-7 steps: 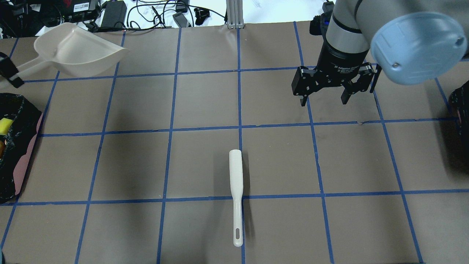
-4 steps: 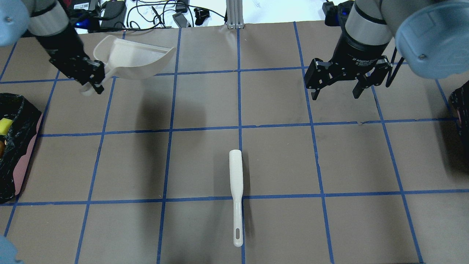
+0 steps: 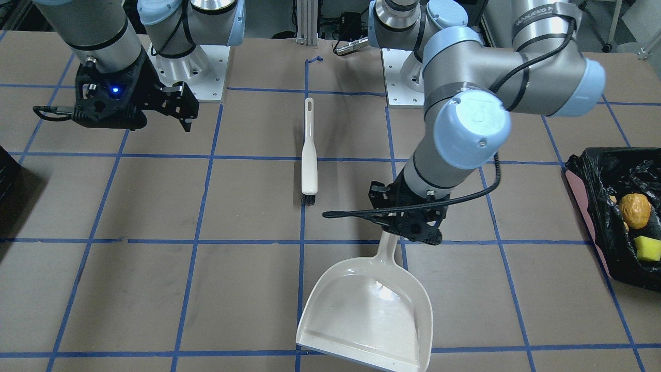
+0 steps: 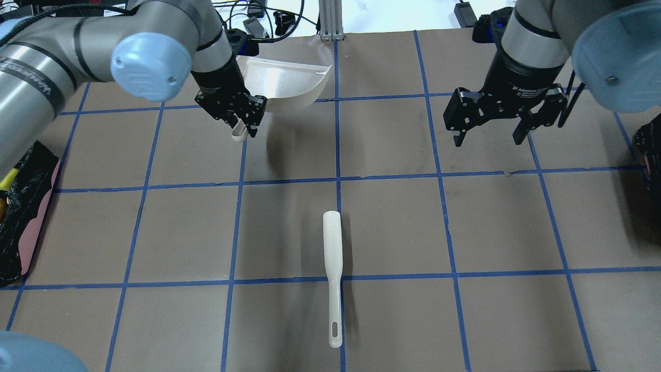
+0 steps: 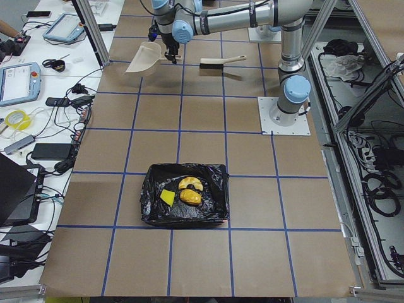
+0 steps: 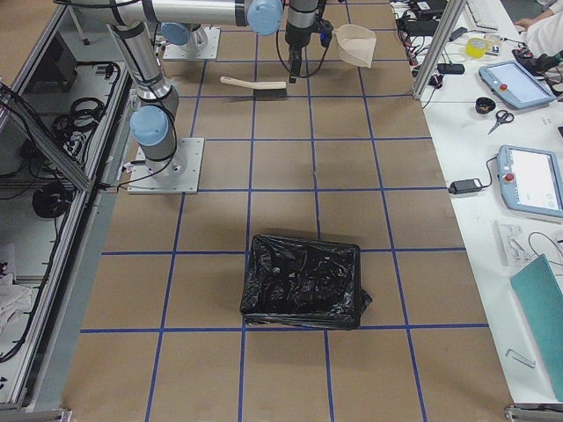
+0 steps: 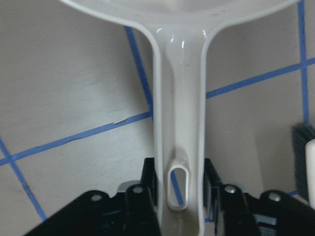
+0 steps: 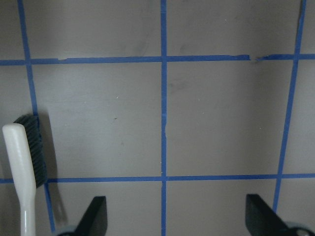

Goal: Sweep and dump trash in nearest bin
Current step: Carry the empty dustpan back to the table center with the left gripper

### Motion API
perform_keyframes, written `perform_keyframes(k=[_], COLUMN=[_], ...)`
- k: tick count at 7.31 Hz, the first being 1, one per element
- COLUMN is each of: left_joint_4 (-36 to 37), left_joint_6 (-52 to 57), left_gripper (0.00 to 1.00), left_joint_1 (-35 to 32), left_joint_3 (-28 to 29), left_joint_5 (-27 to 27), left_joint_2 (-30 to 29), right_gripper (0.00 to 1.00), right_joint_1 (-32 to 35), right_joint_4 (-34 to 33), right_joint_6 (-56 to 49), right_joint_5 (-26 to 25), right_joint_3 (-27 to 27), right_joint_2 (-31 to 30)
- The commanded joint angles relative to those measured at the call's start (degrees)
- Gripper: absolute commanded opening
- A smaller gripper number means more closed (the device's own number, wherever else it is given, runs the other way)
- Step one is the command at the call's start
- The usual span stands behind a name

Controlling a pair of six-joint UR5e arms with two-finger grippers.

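"Where's the trash (image 5: 182, 190) got to?"

"It's in the bin (image 3: 581, 201), far off to the left of the brush (image 4: 333, 248). I can see the orange-brown lump (image 3: 635, 209) and the yellow sponge piece (image 3: 648, 248) lying on the black liner."

"And the arm on that side?"

"The left gripper (image 4: 242, 123) is on the far side of the brush and a little to its left. Its fingers are pinched onto the handle of the dustpan (image 4: 284, 82), and the pan's open mouth points away from the brush."

"The brush itself?"

"It's lying flat on the table, handle end towards the robot and bristles at the far end. Neither gripper is touching it."

"Further right?"

"The right gripper (image 4: 488, 137) is on the far side of the brush too, well to its right. Its fingers are spread wide and pointing down at the table. A second black-bagged container (image 6: 303, 286) sits far out to the right of the brush."
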Motion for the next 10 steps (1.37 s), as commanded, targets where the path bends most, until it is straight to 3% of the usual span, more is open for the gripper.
perform_keyframes(k=[1,7,8,10], left_joint_4=[7.18,9.42,9.24,9.16], left_joint_6=[-7.6,-17.62,-18.27,-18.45], left_gripper=[0.0,0.0,0.0,0.0], left_joint_1=[-6.32,-9.94,-10.21,-10.48], left_joint_3=[-0.96,-0.7,-0.7,-0.79], left_joint_5=[-0.05,-0.31,-0.14,-0.14], left_joint_2=[-4.08,-8.32,-8.23,-8.32], right_gripper=[1.0,0.99,0.96,1.0], right_joint_1=[-4.09,2.32,2.41,2.5], right_joint_4=[0.57,-0.31,-1.79,-6.98], right_joint_6=[-3.97,6.48,6.83,6.84], right_joint_5=[0.65,3.21,3.21,2.42], right_joint_3=[0.05,0.48,1.44,5.65], right_joint_2=[-0.22,-0.13,-0.39,-0.92])
